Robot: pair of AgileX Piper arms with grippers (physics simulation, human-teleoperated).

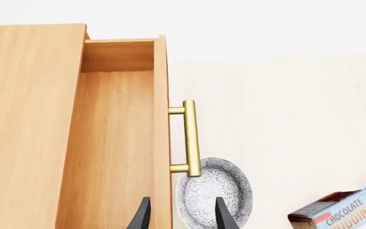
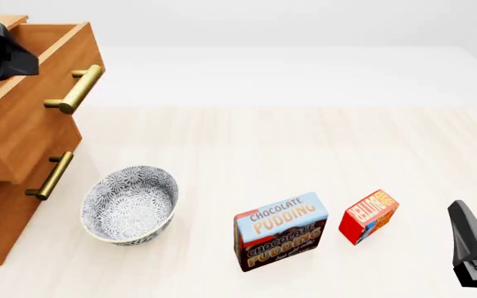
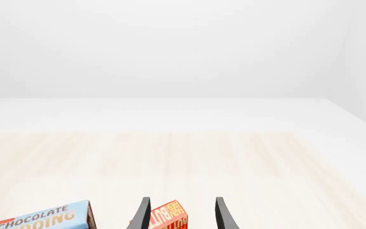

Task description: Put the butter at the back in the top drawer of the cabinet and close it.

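The butter (image 2: 369,216), a small red box with orange lettering, stands on the table at the front right, beside the pudding box. In the right wrist view the butter (image 3: 169,219) shows between and beyond my right gripper's (image 3: 181,215) open fingers, which hold nothing. That gripper (image 2: 473,247) is low at the table's right front, right of the butter. The cabinet (image 2: 7,205) stands at the left with its top drawer (image 2: 31,118) pulled out; the drawer's inside (image 1: 116,143) looks bare. My left gripper (image 1: 181,217) hovers open above the drawer's front panel, near the brass handle (image 1: 191,138).
A patterned grey bowl (image 2: 131,203) sits in front of the cabinet, below the open drawer's handle (image 2: 77,89). The blue-and-brown Chocolate Pudding box (image 2: 280,231) stands left of the butter. A lower drawer's handle (image 2: 50,176) sticks out near the bowl.
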